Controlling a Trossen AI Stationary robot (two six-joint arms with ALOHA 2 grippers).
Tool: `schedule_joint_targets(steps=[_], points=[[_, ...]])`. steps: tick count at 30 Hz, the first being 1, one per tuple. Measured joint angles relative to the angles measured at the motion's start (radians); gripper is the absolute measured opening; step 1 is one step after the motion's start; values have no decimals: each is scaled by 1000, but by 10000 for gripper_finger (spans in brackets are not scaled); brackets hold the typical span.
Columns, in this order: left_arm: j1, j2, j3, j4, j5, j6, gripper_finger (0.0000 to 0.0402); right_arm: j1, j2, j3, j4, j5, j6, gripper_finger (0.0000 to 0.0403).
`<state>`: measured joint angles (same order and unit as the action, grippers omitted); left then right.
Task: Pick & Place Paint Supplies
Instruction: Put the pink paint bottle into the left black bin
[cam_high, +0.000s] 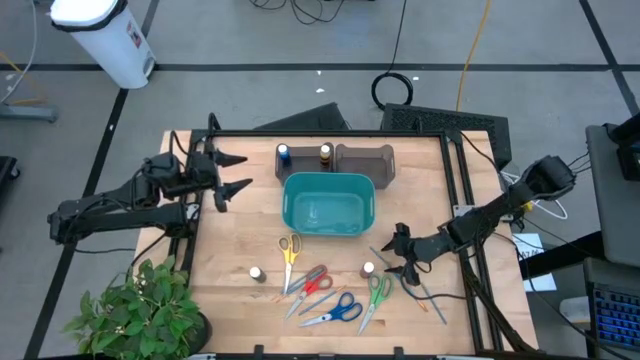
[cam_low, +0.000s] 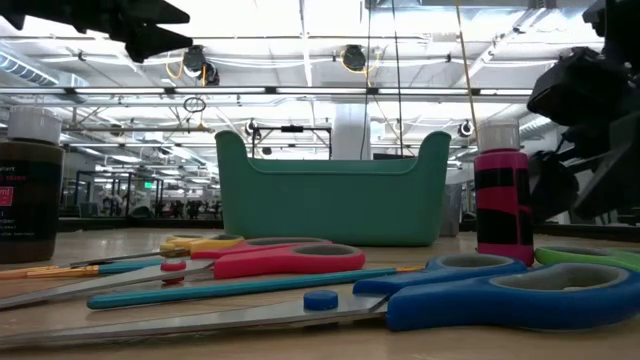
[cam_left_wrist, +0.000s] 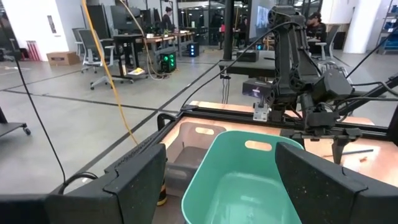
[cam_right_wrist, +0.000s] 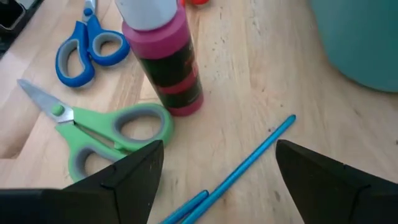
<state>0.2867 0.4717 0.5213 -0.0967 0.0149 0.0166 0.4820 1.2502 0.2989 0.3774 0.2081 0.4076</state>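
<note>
Hanging low over the worktop (cam_high: 230, 250) on the near right, the right claw (cam_high: 398, 253) stands wide open and empty. From its wrist view, a thin blue paintbrush (cam_right_wrist: 239, 168) lies just ahead between the fingers, its long axis slanting across the gap, with a pink, white-capped paint bottle (cam_right_wrist: 165, 59) upright beyond it beside the green scissors (cam_right_wrist: 106, 137). This arm is clearly the nearer one to both. The left claw (cam_high: 228, 172) waits open and empty at the far left, well apart. The teal bin (cam_high: 328, 203) in the middle looks empty; two more bottles (cam_high: 304, 153) stand behind it in a brown tray (cam_high: 364, 160).
</note>
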Motion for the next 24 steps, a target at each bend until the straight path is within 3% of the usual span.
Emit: schedule_joint_targets(steps=[12, 24], points=[[0, 0, 0, -2, 0, -5, 310, 0, 74, 0, 57, 0, 22, 314], [0, 0, 0, -2, 1, -22, 310, 4, 249, 0, 333, -2, 3, 313]])
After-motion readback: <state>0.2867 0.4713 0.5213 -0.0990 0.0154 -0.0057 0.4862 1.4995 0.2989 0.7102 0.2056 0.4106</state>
